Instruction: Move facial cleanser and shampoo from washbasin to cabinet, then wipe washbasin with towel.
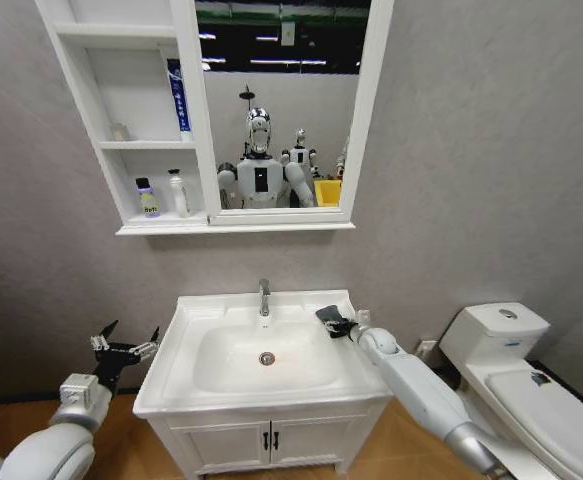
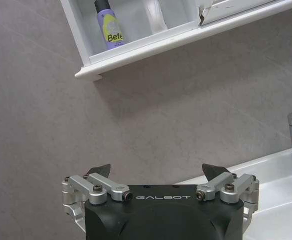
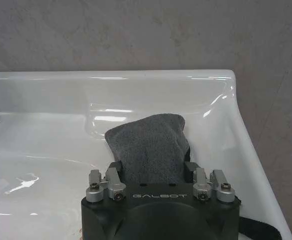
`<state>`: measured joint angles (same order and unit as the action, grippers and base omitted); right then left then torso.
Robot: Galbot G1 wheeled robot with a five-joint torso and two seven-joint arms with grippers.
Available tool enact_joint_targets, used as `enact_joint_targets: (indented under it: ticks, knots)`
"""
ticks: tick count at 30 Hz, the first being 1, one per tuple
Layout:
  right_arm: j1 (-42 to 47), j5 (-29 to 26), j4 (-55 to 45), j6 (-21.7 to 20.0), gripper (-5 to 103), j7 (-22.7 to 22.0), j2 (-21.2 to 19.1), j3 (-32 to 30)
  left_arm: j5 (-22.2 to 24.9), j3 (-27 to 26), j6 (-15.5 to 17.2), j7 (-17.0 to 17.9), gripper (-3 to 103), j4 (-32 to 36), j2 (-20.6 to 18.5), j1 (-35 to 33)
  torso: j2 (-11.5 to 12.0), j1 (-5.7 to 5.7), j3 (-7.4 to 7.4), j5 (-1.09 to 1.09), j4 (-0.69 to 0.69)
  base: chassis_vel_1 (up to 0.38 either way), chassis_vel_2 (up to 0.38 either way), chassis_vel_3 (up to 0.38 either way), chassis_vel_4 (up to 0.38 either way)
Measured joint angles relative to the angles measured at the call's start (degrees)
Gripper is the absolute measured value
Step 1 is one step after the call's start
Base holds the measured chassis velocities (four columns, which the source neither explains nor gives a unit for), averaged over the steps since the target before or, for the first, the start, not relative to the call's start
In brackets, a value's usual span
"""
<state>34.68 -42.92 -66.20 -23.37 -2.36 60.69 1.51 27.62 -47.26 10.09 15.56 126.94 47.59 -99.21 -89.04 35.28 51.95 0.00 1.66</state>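
The white washbasin (image 1: 186,345) stands in the middle, with its chrome tap (image 1: 264,297) at the back. On its right rim my right gripper (image 1: 333,322) is closing on the dark grey towel (image 3: 151,142), which lies flat on the ceramic (image 3: 45,125). My left gripper (image 1: 126,350) hangs open and empty beside the basin's left edge. A purple bottle (image 1: 147,198) (image 2: 108,25) and a white bottle (image 1: 179,193) stand on the lowest shelf of the cabinet (image 1: 196,225). I cannot tell which is the cleanser and which the shampoo.
A white toilet (image 1: 511,370) stands close on the right, under my right arm. Below the basin is a low vanity (image 1: 269,440) with two doors. A blue box (image 1: 177,95) leans on the cabinet's middle shelf. The grey wall is right behind.
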Motion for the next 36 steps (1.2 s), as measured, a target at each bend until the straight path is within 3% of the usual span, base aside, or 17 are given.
enact_joint_targets:
  ticks: [6,7,10,11,12,14,15,16,20,27,32,36]
  knots:
    - [0.7,-2.3,-6.4,-1.1,38,-1.9,-2.4,0.0,0.0,0.0,0.0,0.0,100,0.0,0.0,0.0,0.0,0.00,0.00,0.00,0.00,0.000,0.000,0.000,0.000]
    - [0.7,-2.3,-6.4,-1.1,38,-1.9,-2.4,0.0,0.0,0.0,0.0,0.0,100,0.0,0.0,0.0,0.0,0.00,0.00,0.00,0.00,0.000,0.000,0.000,0.000]
    - [1.9,-5.1,-12.9,-2.5,21,-4.2,-3.7,-0.5,0.0,0.0,0.0,0.0,100,0.0,0.0,0.0,0.0,0.00,0.00,0.00,0.00,0.000,0.000,0.000,0.000]
    - [1.9,-5.1,-12.9,-2.5,21,-4.2,-3.7,-0.5,0.0,0.0,0.0,0.0,100,0.0,0.0,0.0,0.0,0.00,0.00,0.00,0.00,0.000,0.000,0.000,0.000]
    - [2.2,-5.9,-14.6,-2.9,16,-5.0,-4.1,-0.3,0.0,0.0,0.0,0.0,100,0.0,0.0,0.0,0.0,0.00,0.00,0.00,0.00,0.000,0.000,0.000,0.000]
    - [2.7,-7.1,-16.9,-3.5,16,-6.4,-4.5,0.4,0.0,0.0,0.0,0.0,100,0.0,0.0,0.0,0.0,0.00,0.00,-0.01,0.01,0.000,0.000,0.000,0.000]
    - [3.0,-8.6,-19.4,-4.1,6,-7.9,-4.9,1.9,0.0,0.0,0.0,0.0,100,0.0,0.0,0.0,0.0,0.00,0.00,-0.01,0.02,0.000,0.000,0.000,0.000]
    - [3.2,-10.7,-22.3,-5.5,3,-10.5,-4.8,4.3,0.0,0.0,0.0,0.0,100,0.0,0.0,0.0,0.0,0.00,-0.01,-0.01,0.01,0.000,0.000,0.000,0.000]
    - [3.0,-11.6,-23.3,-7.7,3,-13.9,-3.0,8.1,0.0,0.0,0.0,0.0,100,0.0,0.0,0.0,0.0,0.00,0.00,-0.01,0.00,0.000,0.000,0.000,0.000]
    - [0.0,-10.5,-13.5,-8.0,3,-21.4,3.9,16.0,0.0,0.0,0.0,0.0,100,0.0,0.0,0.0,0.0,-0.01,0.00,-0.01,0.00,0.000,0.000,0.000,0.000]
    - [-2.4,-7.1,-8.1,-7.2,3,-23.3,5.7,18.7,0.0,0.0,0.0,0.0,100,0.0,0.0,0.0,0.0,0.00,0.00,-0.01,0.01,0.000,0.000,0.000,0.000]
    - [-3.7,-7.9,-6.6,-7.9,3,-25.5,6.0,20.3,0.0,0.0,0.0,0.0,100,0.0,0.0,0.0,0.0,0.00,0.00,0.00,0.00,0.000,0.000,0.000,0.000]
